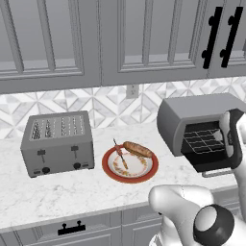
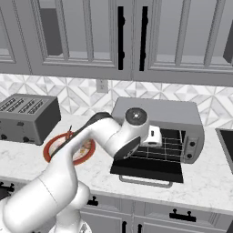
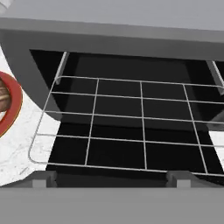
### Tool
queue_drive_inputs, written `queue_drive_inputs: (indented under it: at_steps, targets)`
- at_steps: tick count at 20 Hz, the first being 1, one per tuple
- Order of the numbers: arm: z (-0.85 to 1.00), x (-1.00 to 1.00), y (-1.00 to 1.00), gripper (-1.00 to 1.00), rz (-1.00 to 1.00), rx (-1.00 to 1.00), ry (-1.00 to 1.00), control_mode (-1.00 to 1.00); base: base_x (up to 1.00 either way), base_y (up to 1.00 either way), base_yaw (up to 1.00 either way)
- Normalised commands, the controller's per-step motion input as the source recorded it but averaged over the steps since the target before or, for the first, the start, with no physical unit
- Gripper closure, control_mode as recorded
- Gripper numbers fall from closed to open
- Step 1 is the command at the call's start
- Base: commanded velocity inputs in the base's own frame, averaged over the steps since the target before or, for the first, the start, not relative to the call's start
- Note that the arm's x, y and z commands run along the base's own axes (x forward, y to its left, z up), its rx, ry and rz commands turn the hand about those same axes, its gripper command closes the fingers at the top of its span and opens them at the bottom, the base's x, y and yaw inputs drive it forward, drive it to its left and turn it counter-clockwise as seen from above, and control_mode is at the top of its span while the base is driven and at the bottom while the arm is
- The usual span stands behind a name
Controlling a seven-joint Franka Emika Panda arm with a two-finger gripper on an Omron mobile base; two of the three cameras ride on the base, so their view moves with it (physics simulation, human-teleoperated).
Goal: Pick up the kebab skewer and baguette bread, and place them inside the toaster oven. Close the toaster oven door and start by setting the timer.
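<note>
The kebab skewer [image 1: 120,156] and the golden-brown baguette bread [image 1: 138,149] lie side by side on a red-rimmed plate [image 1: 107,168] on the counter. To the plate's right stands the grey toaster oven [image 1: 192,113], its door [image 1: 213,165] folded down flat and its wire rack [image 3: 131,118] bare. My gripper [image 1: 219,136] hovers right in front of the oven's mouth, above the lowered door [image 2: 148,170]. In the hand view the fingertips [image 3: 43,179] stand wide apart, open, with nothing between them. My arm hides part of the plate [image 2: 48,153] in the right base view.
A grey four-slot toaster [image 1: 57,143] sits left of the plate. Wall cabinets hang overhead and a tiled backsplash with an outlet [image 1: 132,91] runs behind. A dark edge [image 2: 226,143] lies on the counter right of the oven.
</note>
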Motion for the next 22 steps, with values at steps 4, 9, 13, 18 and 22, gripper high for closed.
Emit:
queue_drive_inputs:
  at_steps: [4,9,13,18,22]
  targets:
    - [0.32,0.0,1.0,-1.0,0.24,-0.06,0.19,-1.0,0.0,0.0,0.0]
    - [0.03,-0.03,1.0,-1.0,0.23,-0.11,0.12,-1.0,0.0,0.0,0.0]
    - [0.0,0.0,1.0,-1.0,0.22,-0.07,0.05,-1.0,0.0,0.0,0.0]
    - [0.0,0.02,0.9,-1.0,0.17,-0.06,0.07,-1.0,0.0,0.0,0.0]
    - [-0.05,0.14,0.71,-1.0,0.12,-0.06,0.11,-1.0,0.0,0.0,0.0]
